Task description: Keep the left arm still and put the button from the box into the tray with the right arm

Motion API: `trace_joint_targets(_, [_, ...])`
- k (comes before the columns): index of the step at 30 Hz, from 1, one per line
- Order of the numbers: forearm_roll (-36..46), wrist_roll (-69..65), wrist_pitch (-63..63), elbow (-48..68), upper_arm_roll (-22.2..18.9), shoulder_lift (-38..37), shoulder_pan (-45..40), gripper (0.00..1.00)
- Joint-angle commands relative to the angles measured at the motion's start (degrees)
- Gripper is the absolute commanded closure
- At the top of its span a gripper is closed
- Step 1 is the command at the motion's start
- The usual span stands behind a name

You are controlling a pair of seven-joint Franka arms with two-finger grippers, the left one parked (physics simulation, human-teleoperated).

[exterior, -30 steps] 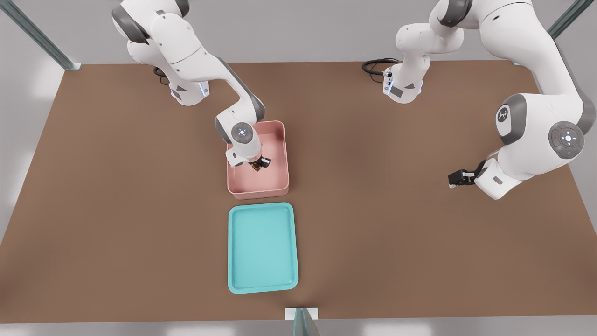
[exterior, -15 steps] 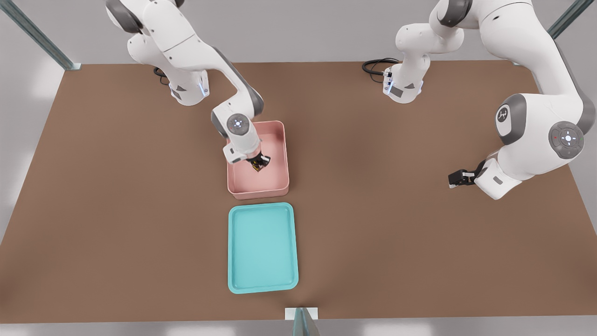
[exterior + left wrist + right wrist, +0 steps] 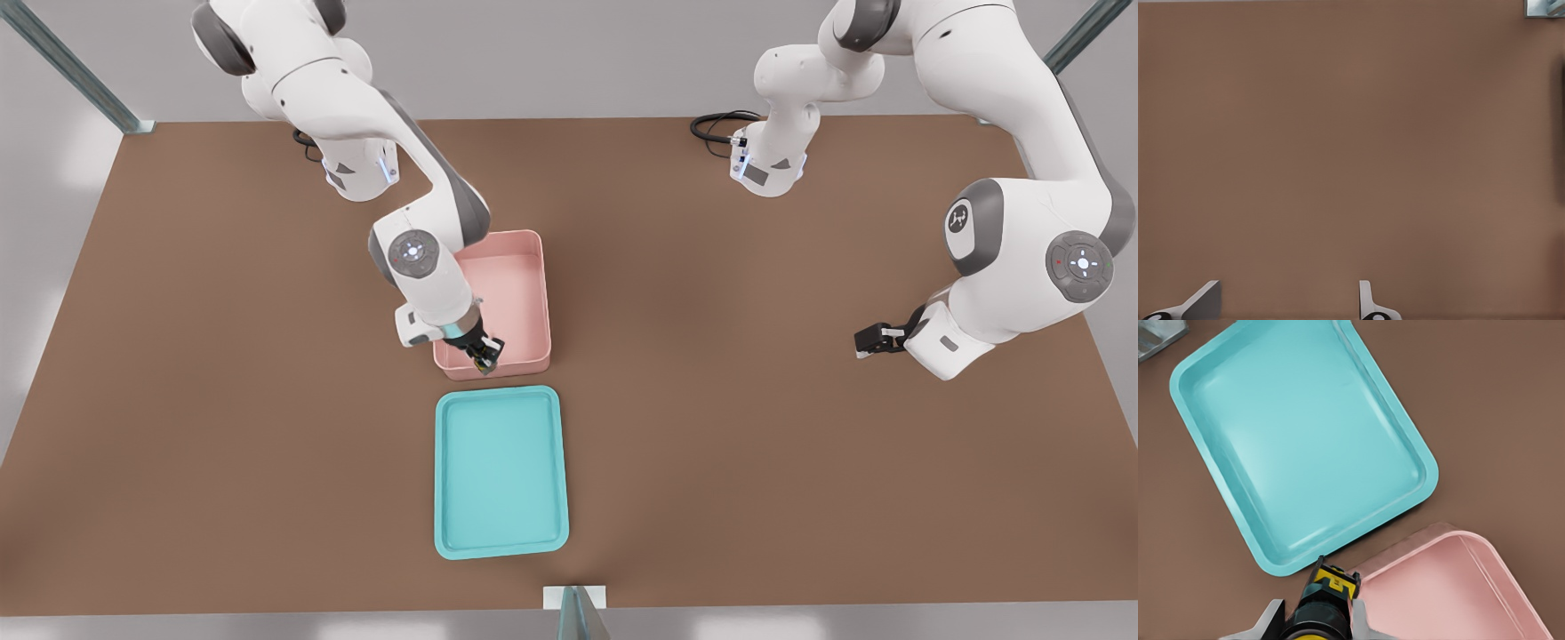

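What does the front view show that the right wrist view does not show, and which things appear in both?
Only the front view shows the right arm itself, lifted over the near wall of the pink bin. Only the right wrist view shows clearly the yellow-capped button clamped in the gripper. Both show the bin, the gripper, the teal tray lying apart from the bin, and the brown table.
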Motion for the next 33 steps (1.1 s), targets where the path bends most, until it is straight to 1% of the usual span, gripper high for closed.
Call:
trace_joint_targets(1, [-1.13,0.96,-5.7,4.64,-0.02,3.26,-0.55,0.55])
trace_joint_targets(4, [-2.36,1.22,-7.37,12.2,-0.02,8.8,-1.08,0.55])
trace_joint_targets(5, [-2.8,1.14,-7.37,14.92,-0.02,11.7,-1.17,0.55])
trace_joint_targets(12, [-4.47,0.78,-7.29,28.37,-0.46,26.47,-1.52,0.55])
trace_joint_targets(17, [-4.47,0.61,-6.58,32.86,-0.9,31.22,-1.52,0.55])
trace_joint_targets(21, [-5.17,0.52,-6.14,34.88,-1.07,33.59,-1.52,0.55])
trace_joint_targets(26, [-5.17,0.43,-4.48,35.05,-0.98,34.73,-1.52,0.55])
trace_joint_targets(27, [-5.17,0.43,-4.56,35.05,-0.98,34.73,-1.52,0.48])
trace_joint_targets(28, [-5.26,-0.1,-5.18,35.05,-1.07,34.56,-1.52,0.0])
trace_joint_targets(31, [-5.17,-0.1,-5.7,35.05,-0.98,34.12,-1.52,0.0])
trace_joint_targets(32, [-5.08,-0.18,-9.39,34.44,-0.63,29.38,-1.43,0.0])
trace_joint_targets(33, [-5.26,-1.23,-16.15,34.0,-0.46,24.54,-1.43,0.0])
